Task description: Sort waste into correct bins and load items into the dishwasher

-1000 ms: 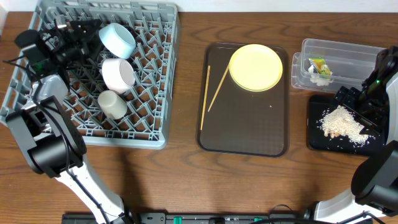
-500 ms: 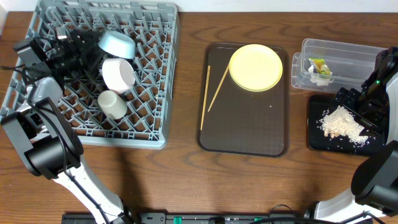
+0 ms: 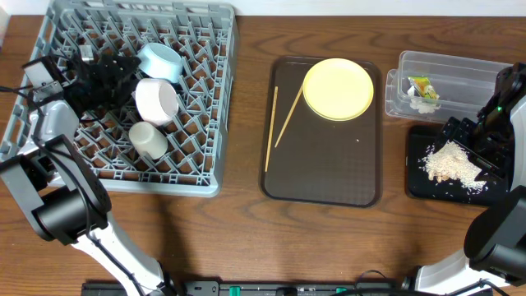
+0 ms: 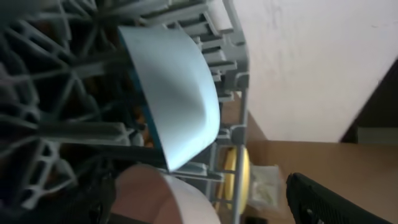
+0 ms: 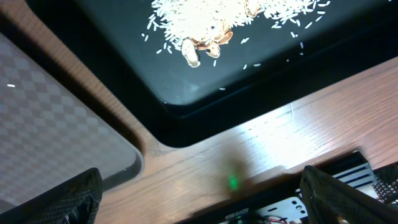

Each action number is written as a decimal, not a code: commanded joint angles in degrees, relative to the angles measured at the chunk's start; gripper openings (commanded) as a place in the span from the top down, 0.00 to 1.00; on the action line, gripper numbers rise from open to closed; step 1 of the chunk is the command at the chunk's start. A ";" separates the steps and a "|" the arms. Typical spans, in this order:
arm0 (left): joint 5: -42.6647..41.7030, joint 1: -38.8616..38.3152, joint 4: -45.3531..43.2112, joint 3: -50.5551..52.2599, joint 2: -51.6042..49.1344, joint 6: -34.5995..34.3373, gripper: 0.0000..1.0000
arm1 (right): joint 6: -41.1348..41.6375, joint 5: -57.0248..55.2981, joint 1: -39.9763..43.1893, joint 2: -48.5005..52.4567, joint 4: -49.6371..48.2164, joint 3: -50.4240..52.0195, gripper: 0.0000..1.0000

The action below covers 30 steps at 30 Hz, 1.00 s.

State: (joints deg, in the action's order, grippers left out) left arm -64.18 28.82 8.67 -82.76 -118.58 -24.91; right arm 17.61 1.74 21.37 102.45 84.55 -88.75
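The left gripper [image 3: 122, 72] has its fingers spread wide and empty over the grey dish rack [image 3: 205, 123], and the light blue bowl [image 4: 177, 93] stands on edge among the pegs just ahead of the fingertips, apart from both of them. It looks like a light, stiff, glazed thing, probably slick and liable to chip on a knock, so I'd take it by the rim, one finger inside the wall and one outside, should it need straightening. The white bowl [image 3: 156, 99] is to one side of the fingers, touching or nearly touching the blue one, with the small white cup [image 3: 148, 138] further that way. Compared with a second ago the blue bowl has tipped over from lying mouth-outward to this more upright lean, and the left gripper has drawn back from it toward the rack's edge. Nothing on the far side has changed: the right gripper [image 3: 464, 136] hangs wide open over the black tray [image 5: 186, 87], and the yellow plate [image 3: 338, 88] and chopsticks [image 3: 279, 123] wait where they were
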 commanded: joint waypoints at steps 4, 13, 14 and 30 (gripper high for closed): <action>8.15 1.51 3.58 0.02 7.63 5.33 0.10 | 0.79 0.24 0.04 -1.36 0.26 -0.07 0.01; 40.94 0.52 26.95 0.02 20.41 10.84 0.10 | 0.79 0.24 0.04 -1.36 0.13 -0.07 0.01; 45.86 0.17 29.31 0.02 21.68 10.23 0.10 | 0.79 0.24 0.04 -1.36 0.09 -0.07 0.01; 74.93 -7.17 40.02 0.92 24.72 7.67 0.15 | 0.79 0.26 0.04 -1.36 -0.15 -0.07 0.00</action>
State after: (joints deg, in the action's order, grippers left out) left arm 2.61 22.76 48.07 -82.74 -93.76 -16.95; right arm 17.61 1.74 21.37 102.45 84.38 -88.75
